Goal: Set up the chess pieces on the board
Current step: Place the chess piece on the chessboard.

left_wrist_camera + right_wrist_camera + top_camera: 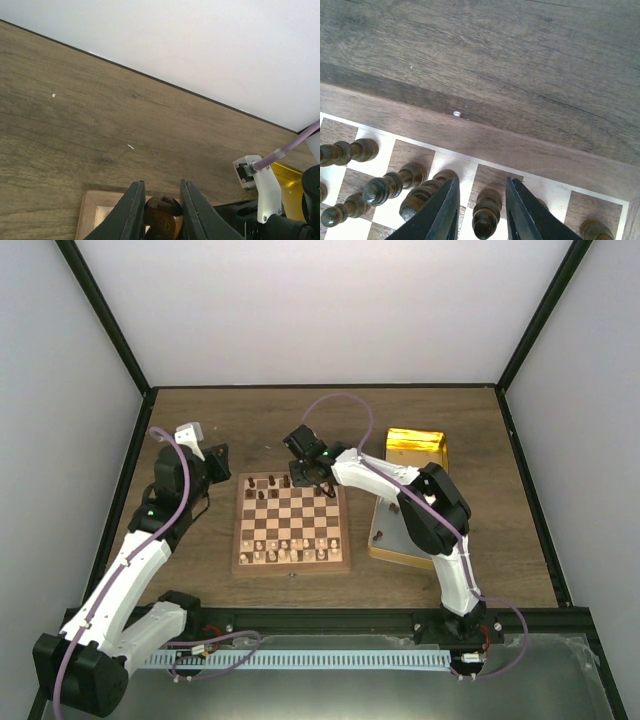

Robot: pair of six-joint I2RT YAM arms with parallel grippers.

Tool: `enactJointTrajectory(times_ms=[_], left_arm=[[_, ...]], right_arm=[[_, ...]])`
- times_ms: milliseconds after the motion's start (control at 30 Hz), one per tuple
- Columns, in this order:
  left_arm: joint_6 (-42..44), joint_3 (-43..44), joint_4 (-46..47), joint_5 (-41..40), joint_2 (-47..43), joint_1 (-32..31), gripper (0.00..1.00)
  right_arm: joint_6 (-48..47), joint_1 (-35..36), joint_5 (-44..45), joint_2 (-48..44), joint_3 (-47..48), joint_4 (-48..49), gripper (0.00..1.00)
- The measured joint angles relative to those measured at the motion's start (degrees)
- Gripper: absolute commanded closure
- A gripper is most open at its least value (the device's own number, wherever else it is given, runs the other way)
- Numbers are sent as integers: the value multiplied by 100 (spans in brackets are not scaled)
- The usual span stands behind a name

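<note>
The board (291, 567) lies in the middle of the table. Several dark chess pieces (270, 483) stand along its far rows. My right gripper (308, 476) (481, 181) hangs over the far edge of the board (520, 145). Its fingers are open, and a dark piece (486, 212) stands upright between them with a gap on each side. Other dark pieces (387, 186) stand to its left. My left gripper (221, 456) (161, 184) is just beyond the board's far-left corner (92, 210), shut on a dark brown piece (162, 215).
Cream-coloured chessmen (285, 552) fill the board's near rows. A gold tin (417, 448) stands at the back right, with its flat tray (393, 538) beside the board under the right arm. Black frame posts and grey walls ring the table.
</note>
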Motion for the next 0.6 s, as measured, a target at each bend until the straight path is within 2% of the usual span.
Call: enactJointTrajectory(times_ms=[200, 333, 433, 600], left_arm=[[-11, 0, 0, 68, 0, 0, 90], [-9, -2, 26, 243, -11, 2, 90], [-13, -120, 275, 525, -120, 2, 90], [-306, -243, 708, 1182, -278, 2, 90]], right_arm=[[11, 0, 70, -90, 42, 52, 72], [0, -2, -11, -496, -66, 223, 67], [-181, -2, -511, -1237, -640, 861, 60], [-501, -13, -1886, -2505, -1834, 2347, 47]])
